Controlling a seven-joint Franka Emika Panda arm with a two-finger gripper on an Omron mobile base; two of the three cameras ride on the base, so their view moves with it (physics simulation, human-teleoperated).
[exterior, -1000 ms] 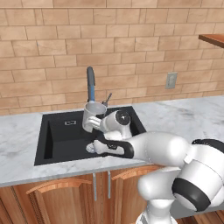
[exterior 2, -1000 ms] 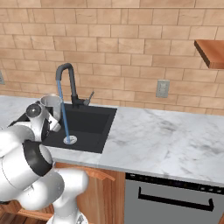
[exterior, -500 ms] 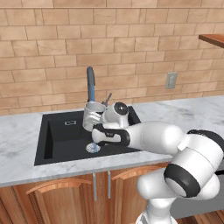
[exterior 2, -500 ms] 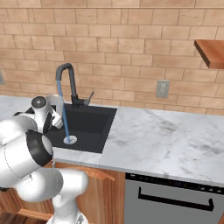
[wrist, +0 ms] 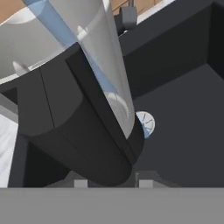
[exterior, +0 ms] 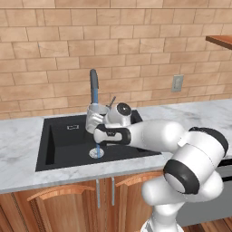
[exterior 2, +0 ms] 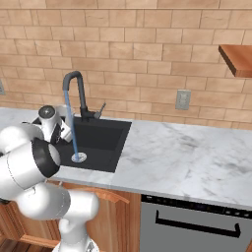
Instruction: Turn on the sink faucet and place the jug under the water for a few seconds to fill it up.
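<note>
We've barely moved the jug [exterior: 96, 117] over the last second, and it still sits right under the spout of the sink faucet [exterior: 94, 86], the water [exterior 2: 72, 132] running through it. That puts us in the filling step, we judge; holding steady is the job. The gripper [exterior: 101, 134] is clamped narrowly on the jug's black handle, jaws well closed but not fully.

Clear glass cylinder, black base and handle, smooth and probably slick. In the hand view the jug [wrist: 78, 96] looms at 11 o'clock, the silver drain [wrist: 145, 122] at 3 o'clock beyond it. The sink [exterior: 63, 145] is a matte black rectangle set in veined marble; the faucet is a slim dark gooseneck.
</note>
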